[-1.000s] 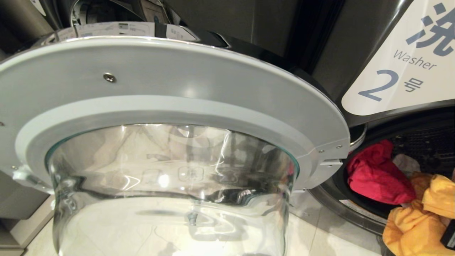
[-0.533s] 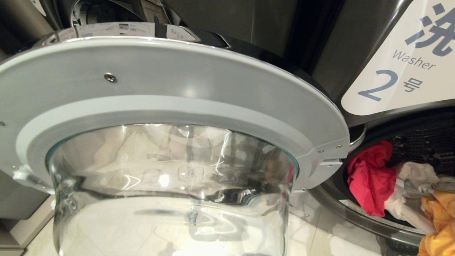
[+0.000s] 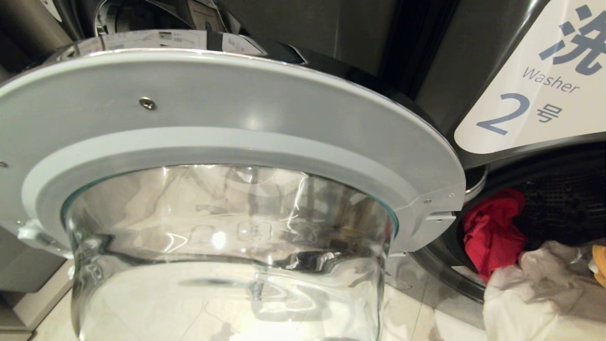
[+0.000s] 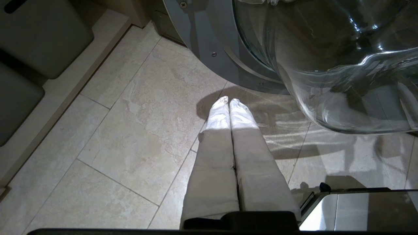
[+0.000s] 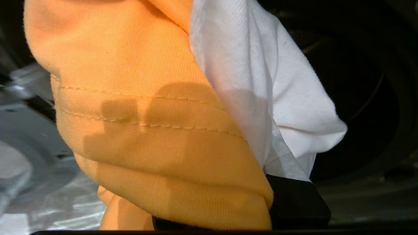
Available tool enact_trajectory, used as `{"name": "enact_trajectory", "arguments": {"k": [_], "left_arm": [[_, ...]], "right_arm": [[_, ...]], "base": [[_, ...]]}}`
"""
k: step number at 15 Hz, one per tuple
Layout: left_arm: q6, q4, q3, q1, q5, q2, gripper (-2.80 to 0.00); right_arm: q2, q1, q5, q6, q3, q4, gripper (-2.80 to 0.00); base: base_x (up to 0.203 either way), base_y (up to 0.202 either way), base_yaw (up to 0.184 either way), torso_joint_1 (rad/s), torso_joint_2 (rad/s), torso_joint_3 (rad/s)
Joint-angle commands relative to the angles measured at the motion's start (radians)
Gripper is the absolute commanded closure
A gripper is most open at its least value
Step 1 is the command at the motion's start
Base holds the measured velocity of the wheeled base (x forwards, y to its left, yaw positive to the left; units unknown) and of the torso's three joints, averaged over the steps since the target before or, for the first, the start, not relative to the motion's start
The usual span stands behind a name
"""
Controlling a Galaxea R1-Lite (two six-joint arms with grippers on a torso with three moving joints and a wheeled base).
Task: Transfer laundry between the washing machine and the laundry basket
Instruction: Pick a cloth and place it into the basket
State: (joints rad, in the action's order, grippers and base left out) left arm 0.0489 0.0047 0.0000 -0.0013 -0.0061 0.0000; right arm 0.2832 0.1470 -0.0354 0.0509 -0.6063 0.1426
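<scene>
The washing machine (image 3: pixel 440 61) with the label 2 (image 3: pixel 530 94) has its round glass door (image 3: pixel 227 109) swung open. A red garment (image 3: pixel 492 229) lies at the drum's mouth. A white garment (image 3: pixel 535 289) hangs out over the drum's rim, with a sliver of the orange garment (image 3: pixel 600 270) at the view's right edge. In the right wrist view the orange garment (image 5: pixel 147 124) and the white garment (image 5: pixel 277 91) drape over my right gripper, hiding its fingers; only its black base (image 5: pixel 295 202) shows. My left gripper (image 4: pixel 228 101) hangs shut and empty over the floor. The laundry basket is out of view.
The open door's glass bowl (image 3: pixel 227 255) fills the middle of the head view and stands close to my left gripper. Pale floor tiles (image 4: pixel 137 124) lie below. Grey cabinet fronts (image 4: pixel 42 36) line the floor's edge beside the left arm.
The orange garment has been carried up and right, almost out of the head view. The white garment has been drawn out over the drum's rim after it. The red garment has stayed in the drum.
</scene>
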Motion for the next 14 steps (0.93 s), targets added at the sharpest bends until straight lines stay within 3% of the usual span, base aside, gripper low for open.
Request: {"name": "enact_trajectory", "arguments": {"k": [1, 5, 10, 14], "left_arm": [[0.000, 0.000, 0.002, 0.000, 0.000, 0.000, 0.00], [0.000, 0.000, 0.002, 0.000, 0.000, 0.000, 0.00], [0.000, 0.000, 0.002, 0.000, 0.000, 0.000, 0.00], [0.000, 0.000, 0.002, 0.000, 0.000, 0.000, 0.00]], "right_arm": [[-0.002, -0.023, 0.036, 0.004, -0.137, 0.082, 0.00], [-0.002, -0.034, 0.093, 0.041, -0.232, 0.145, 0.00], [-0.002, -0.049, 0.090, 0.038, -0.363, 0.352, 0.00], [-0.002, -0.050, 0.082, 0.037, -0.414, 0.373, 0.00]], "base": [[0.000, 0.000, 0.000, 0.000, 0.00, 0.000], [0.000, 0.000, 0.000, 0.000, 0.00, 0.000], [0.000, 0.000, 0.000, 0.000, 0.00, 0.000], [0.000, 0.000, 0.000, 0.000, 0.00, 0.000]]}}
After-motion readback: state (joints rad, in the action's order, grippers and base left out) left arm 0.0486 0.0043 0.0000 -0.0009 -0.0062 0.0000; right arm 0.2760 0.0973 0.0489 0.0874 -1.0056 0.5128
